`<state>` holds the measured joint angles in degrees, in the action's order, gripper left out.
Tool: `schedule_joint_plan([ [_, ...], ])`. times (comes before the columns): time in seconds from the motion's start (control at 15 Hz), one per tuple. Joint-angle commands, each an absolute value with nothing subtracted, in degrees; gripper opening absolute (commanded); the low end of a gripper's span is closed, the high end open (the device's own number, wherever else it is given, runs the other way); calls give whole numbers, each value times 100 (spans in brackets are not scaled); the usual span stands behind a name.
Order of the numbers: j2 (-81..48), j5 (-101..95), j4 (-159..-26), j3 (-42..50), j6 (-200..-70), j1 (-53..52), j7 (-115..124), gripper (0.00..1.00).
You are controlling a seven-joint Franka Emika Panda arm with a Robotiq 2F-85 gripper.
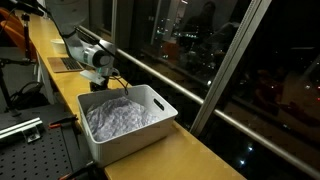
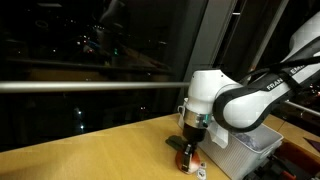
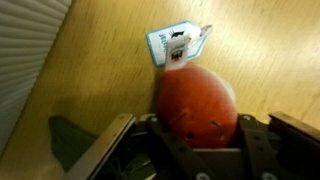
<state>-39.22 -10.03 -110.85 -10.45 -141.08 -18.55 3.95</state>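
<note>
Half-open gripper (image 3: 200,122) astride red ball (image 3: 196,100), blue-edged tag (image 3: 178,42) unreadable, "FRANKA" on arm (image 2: 255,98)

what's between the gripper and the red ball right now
Nothing visible: in the wrist view the red ball sits right between the spread fingers of the gripper. The blue-and-white card lies beyond it on the counter.

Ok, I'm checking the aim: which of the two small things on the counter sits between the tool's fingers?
The red round thing, flanked by the tool; the blue-and-white packet lies just beyond it, outside the fingers.
</note>
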Motion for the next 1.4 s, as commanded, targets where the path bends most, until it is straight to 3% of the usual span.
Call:
schedule_joint_plan([
  [0.0, -3157, -921, -11478, -1025, -13997, -1903, 472, 20],
  [0.2, -2276, -1033, -11837, -879, -13745, -1881, 662, 2],
  [0.27, -2005, -1065, -11941, -828, -13655, -1842, 728, 6],
  [0.33, -1712, -1091, -12044, -780, -13521, -1790, 784, 3],
  [0.73, -107, -924, -12725, -576, -12827, -1081, 585, 5],
  [1.27, 97, -893, -12925, -585, -12790, -643, 556, 5],
  [1.33, 54, -885, -12933, -594, -12802, -651, 568, 46],
])
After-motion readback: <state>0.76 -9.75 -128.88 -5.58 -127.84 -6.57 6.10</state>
